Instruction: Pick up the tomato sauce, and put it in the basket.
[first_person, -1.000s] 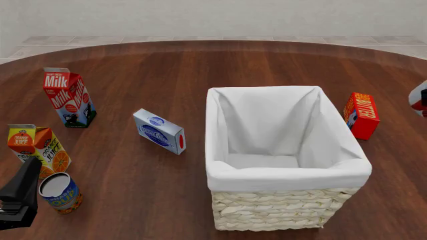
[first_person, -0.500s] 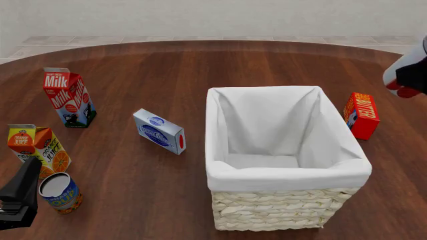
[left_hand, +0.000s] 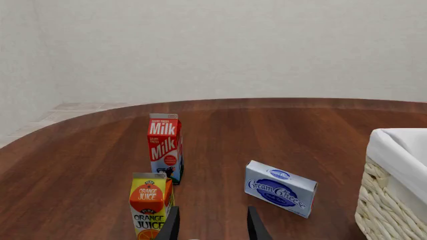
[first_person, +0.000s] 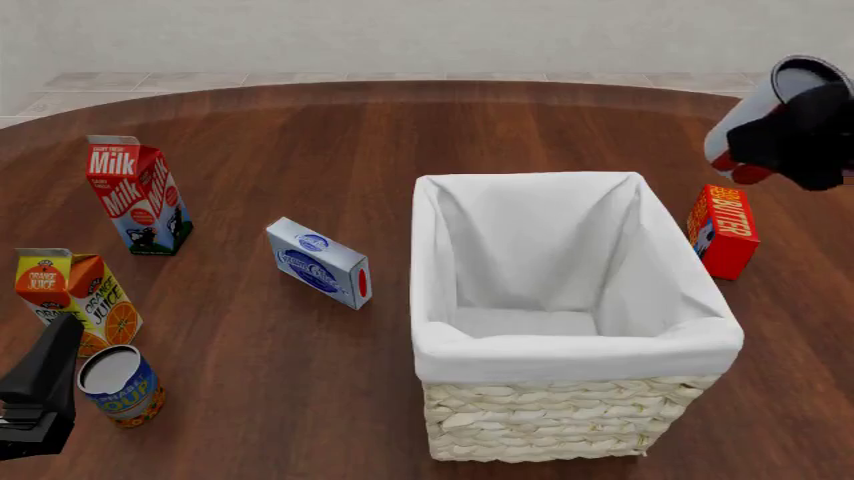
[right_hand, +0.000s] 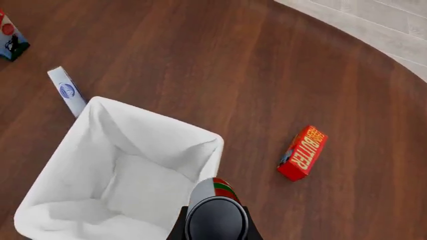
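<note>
The tomato sauce (first_person: 750, 118), a small can with a red label and grey top, hangs tilted in the air with my right gripper (first_person: 785, 138) shut on it. It is above the table at the far right, just beyond the basket's far right corner. The right wrist view looks down past the can (right_hand: 215, 216) onto the basket (right_hand: 127, 170), whose white-lined inside holds nothing. The pale wicker basket (first_person: 561, 420) stands in the middle front of the table. My left gripper (first_person: 40, 392) is low at the front left, open, with its fingers (left_hand: 169, 226) holding nothing.
A red butter box (first_person: 723, 230) lies right of the basket. Left of the basket are a cream cheese box (first_person: 318, 263), a milk carton (first_person: 138, 195), an orange juice carton (first_person: 74, 300) and a blue-and-yellow can (first_person: 120, 385) beside the left gripper.
My right gripper has risen and moved left into view with the tomato sauce, closer to the basket. The left arm has not moved.
</note>
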